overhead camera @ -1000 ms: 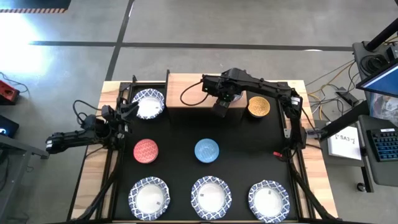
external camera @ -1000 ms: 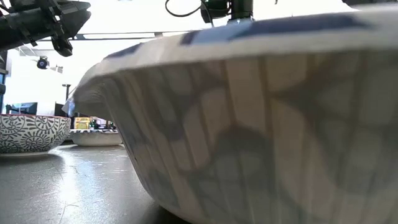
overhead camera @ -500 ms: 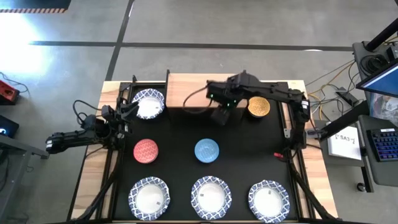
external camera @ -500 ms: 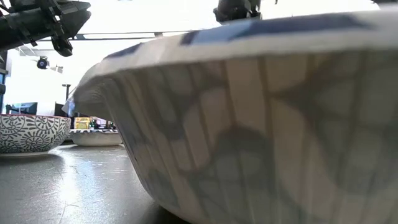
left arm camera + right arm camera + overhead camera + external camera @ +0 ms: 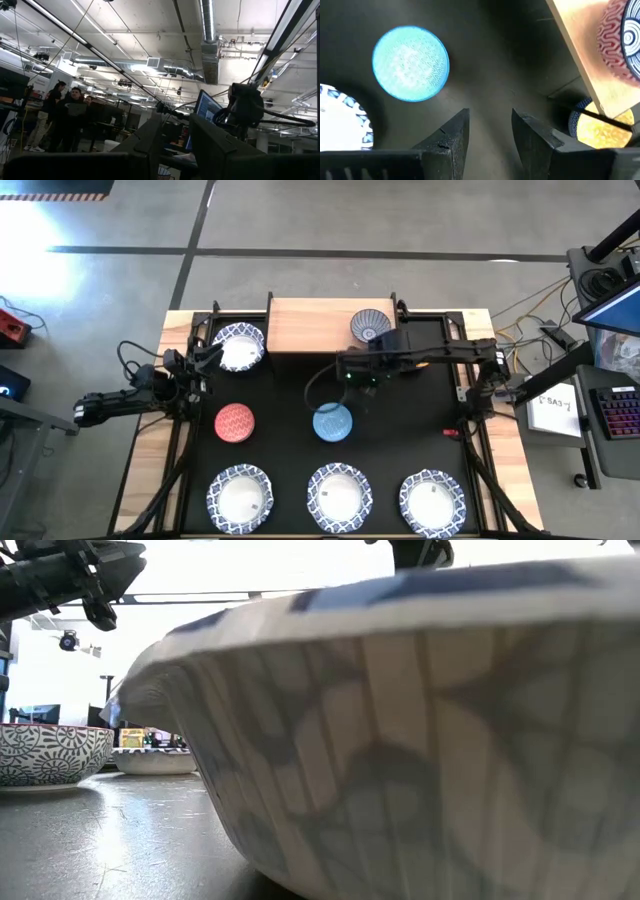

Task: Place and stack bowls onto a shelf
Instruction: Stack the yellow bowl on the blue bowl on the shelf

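Observation:
The shelf (image 5: 320, 326), a light-wood board, stands at the mat's far edge, and a grey-patterned bowl (image 5: 370, 326) sits upright on its right part. My right gripper (image 5: 356, 380) hangs open and empty over the black mat (image 5: 280, 395), between the shelf and the blue bowl (image 5: 332, 422); in its wrist view the blue bowl (image 5: 410, 63) lies just ahead of the fingers (image 5: 452, 132). My right arm covers most of a yellow bowl (image 5: 602, 129). My left gripper (image 5: 207, 360) waits at the table's left edge, tilted upward, its fingers (image 5: 150, 142) a little apart with nothing between them.
A red bowl (image 5: 235, 422) sits left of the blue one. One wide white bowl with a blue rim (image 5: 238, 347) stands at the far left and three (image 5: 240, 498) (image 5: 340, 496) (image 5: 432, 500) line the near edge. The middle one (image 5: 420, 730) fills the low view. People stand in the room beyond.
My right gripper has drawn back from over the shelf toward the table's near edge and now hangs over the mat by the blue bowl. The grey-patterned bowl, hidden under it before, stands uncovered on the shelf.

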`<state>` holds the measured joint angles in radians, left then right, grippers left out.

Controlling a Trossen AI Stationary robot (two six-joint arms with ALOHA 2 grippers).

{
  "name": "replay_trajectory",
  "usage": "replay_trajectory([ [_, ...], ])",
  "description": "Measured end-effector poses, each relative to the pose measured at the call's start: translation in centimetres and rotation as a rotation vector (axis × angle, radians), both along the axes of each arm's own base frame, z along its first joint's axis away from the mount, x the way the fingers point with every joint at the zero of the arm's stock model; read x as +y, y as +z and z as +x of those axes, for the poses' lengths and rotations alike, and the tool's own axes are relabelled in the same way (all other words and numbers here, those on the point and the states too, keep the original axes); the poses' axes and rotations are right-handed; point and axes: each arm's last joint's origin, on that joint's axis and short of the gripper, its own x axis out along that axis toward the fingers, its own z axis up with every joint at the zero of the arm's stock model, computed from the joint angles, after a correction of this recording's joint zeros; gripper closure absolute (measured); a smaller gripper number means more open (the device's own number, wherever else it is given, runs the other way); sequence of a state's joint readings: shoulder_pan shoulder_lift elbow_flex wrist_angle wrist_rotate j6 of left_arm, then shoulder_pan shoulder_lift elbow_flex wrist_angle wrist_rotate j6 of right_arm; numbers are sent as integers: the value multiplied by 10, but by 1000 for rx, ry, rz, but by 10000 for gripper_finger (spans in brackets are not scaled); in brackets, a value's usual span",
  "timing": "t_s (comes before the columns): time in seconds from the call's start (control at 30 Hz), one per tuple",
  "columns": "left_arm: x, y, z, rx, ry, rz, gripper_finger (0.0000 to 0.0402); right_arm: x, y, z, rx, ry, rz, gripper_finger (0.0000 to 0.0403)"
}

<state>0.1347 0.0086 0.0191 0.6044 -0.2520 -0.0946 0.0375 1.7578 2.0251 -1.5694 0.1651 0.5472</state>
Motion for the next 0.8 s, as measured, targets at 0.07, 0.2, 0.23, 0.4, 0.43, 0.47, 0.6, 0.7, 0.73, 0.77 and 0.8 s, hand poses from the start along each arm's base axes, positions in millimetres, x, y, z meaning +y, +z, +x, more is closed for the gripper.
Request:
replay_trajectory([
  [0.07,0,0,0,0,0,0,319,4,-2,-7,11,-11,-10,266],
  [0.2,0,0,0,0,0,0,319,3,-11,-28,55,-72,-8,266],
  [0.23,0,0,0,0,0,0,319,3,-14,-34,69,-90,-8,266],
  [0.4,0,0,0,0,0,0,319,1,-25,-75,102,-215,8,266],
  [0.43,0,0,0,0,0,0,319,1,-27,-83,106,-241,9,266],
  [0.47,0,0,0,0,0,0,319,0,-30,-91,110,-268,11,266],
  [0.6,0,0,0,-1,0,0,319,-3,-41,-119,108,-413,-10,266],
  [0.7,0,0,0,-1,0,0,319,-11,-50,-136,91,-555,-56,266],
  [0.73,0,0,0,0,0,0,319,-14,-52,-141,89,-598,-56,266],
  [0.77,0,0,0,0,0,0,319,-18,-55,-145,87,-636,-59,266],
  [0.8,0,0,0,0,0,0,319,-21,-57,-149,86,-671,-58,266],
])
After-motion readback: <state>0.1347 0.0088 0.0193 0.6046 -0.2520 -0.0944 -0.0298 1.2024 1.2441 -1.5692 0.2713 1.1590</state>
